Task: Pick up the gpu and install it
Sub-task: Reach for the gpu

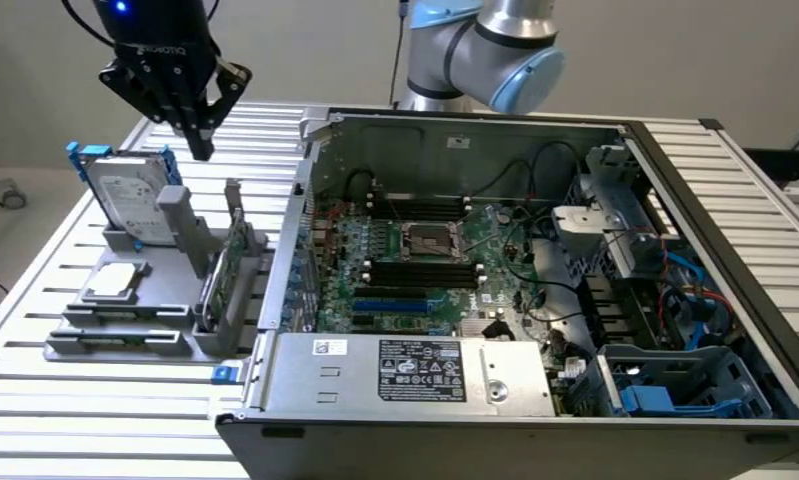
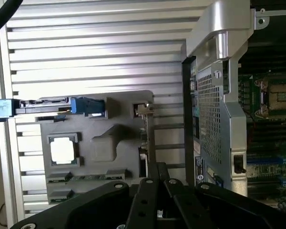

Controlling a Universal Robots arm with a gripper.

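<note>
The gripper (image 1: 202, 148) (image 2: 157, 171) hangs above the grey holder (image 1: 112, 343) (image 2: 115, 139), its 2 fingers pressed together with nothing between them. The gpu (image 1: 223, 272) (image 2: 144, 139) stands on its edge in a slot of this holder, just beside the open computer case (image 1: 506, 450), below the gripper and apart from it.

We look down at a slant from high up in the exterior view, taking in the whole open computer case (image 1: 386, 135) and the gray holder (image 1: 119, 345) on the slatted table (image 1: 79, 410). Our wrist view faces nearly straight down past the gripper (image 2: 157, 167), nearer in; both views share the holder (image 2: 119, 143) and one side of the computer case (image 2: 212, 109).
</note>
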